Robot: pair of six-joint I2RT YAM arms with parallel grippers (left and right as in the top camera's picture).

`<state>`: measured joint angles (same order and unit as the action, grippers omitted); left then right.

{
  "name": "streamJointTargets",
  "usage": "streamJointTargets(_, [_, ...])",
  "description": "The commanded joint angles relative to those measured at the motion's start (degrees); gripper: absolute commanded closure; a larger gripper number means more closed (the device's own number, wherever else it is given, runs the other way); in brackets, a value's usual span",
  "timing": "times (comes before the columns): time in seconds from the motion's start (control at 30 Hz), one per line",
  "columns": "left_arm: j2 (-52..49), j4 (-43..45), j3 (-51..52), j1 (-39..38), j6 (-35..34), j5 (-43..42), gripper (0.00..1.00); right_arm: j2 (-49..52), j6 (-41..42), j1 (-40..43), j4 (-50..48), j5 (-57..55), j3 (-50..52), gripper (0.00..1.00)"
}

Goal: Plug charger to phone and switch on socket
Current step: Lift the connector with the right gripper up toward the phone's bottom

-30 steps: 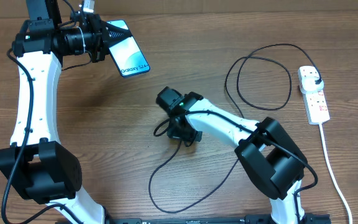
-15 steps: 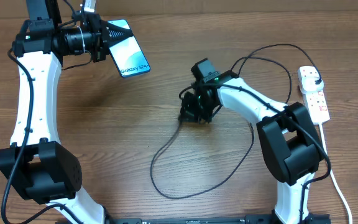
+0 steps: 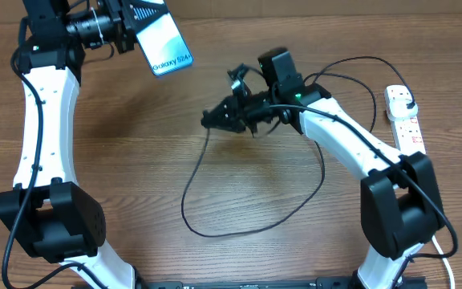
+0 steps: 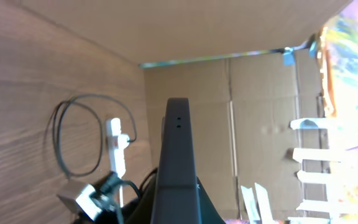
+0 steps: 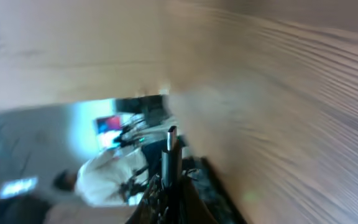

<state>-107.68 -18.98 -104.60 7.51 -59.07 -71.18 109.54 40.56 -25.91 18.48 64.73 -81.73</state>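
Note:
My left gripper is shut on the phone, holding it lifted at the back left with its lit blue screen facing up; in the left wrist view the phone shows edge-on. My right gripper is shut on the connector end of the black charger cable, raised above the table's middle; the connector tip sticks out between the fingers. The cable loops over the table to a black plug seated in the white socket at the right edge. The connector and the phone are apart.
The socket's white cord runs down the right side toward the front edge. A cardboard wall stands behind the table. The right arm reaches across the table's middle.
My right gripper lifted the connector end from the table's middle and carried it up and left toward the phone. My left gripper raised the phone slightly toward the back.

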Motion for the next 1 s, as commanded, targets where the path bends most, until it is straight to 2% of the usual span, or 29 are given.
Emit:
streamJointTargets(0.0, [0.85, 6.36, -0.92, -0.02, -9.6, -2.19, 0.96, -1.97, 8.17, 0.02, -8.0, 13.05, -0.48, 0.96])
streamJointTargets(0.07, [0.85, 14.27, -0.92, -0.02, -14.21, -2.16, 0.96, -1.97, 16.28, 0.0, -19.04, 16.68, -0.48, 0.96])
streamJointTargets(0.27, [0.85, 34.73, -0.92, -0.02, -25.81, -2.4, 0.96, -1.97, 33.77, 0.02, -43.41, 18.08, -0.48, 0.96])
streamJointTargets(0.37, [0.85, 38.88, -0.92, -0.02, -28.57, -2.4, 0.96, -1.97, 41.99, 0.02, -54.4, 17.35, -0.48, 0.96])
streamJointTargets(0.47, [0.85, 39.43, -0.92, -0.09, -31.04, -2.38, 0.96, -1.97, 53.51, 0.17, -71.41, 14.75, -0.48, 0.96])
streamJointTargets(0.53, [0.85, 39.43, -0.92, -0.42, -31.91, -2.6, 0.96, -1.97, 55.8, 0.17, -75.12, 13.42, -0.48, 0.96])
streamJointTargets(0.8, [0.85, 39.39, -0.92, -1.95, -32.54, -3.65, 0.96, -1.97, 56.98, 0.17, -76.78, 10.27, -0.48, 0.96])
streamJointTargets(0.97, [0.85, 39.19, -0.92, -2.08, -29.64, -4.81, 0.96, -1.97, 56.92, 0.22, -80.43, 8.39, -0.52, 0.96])
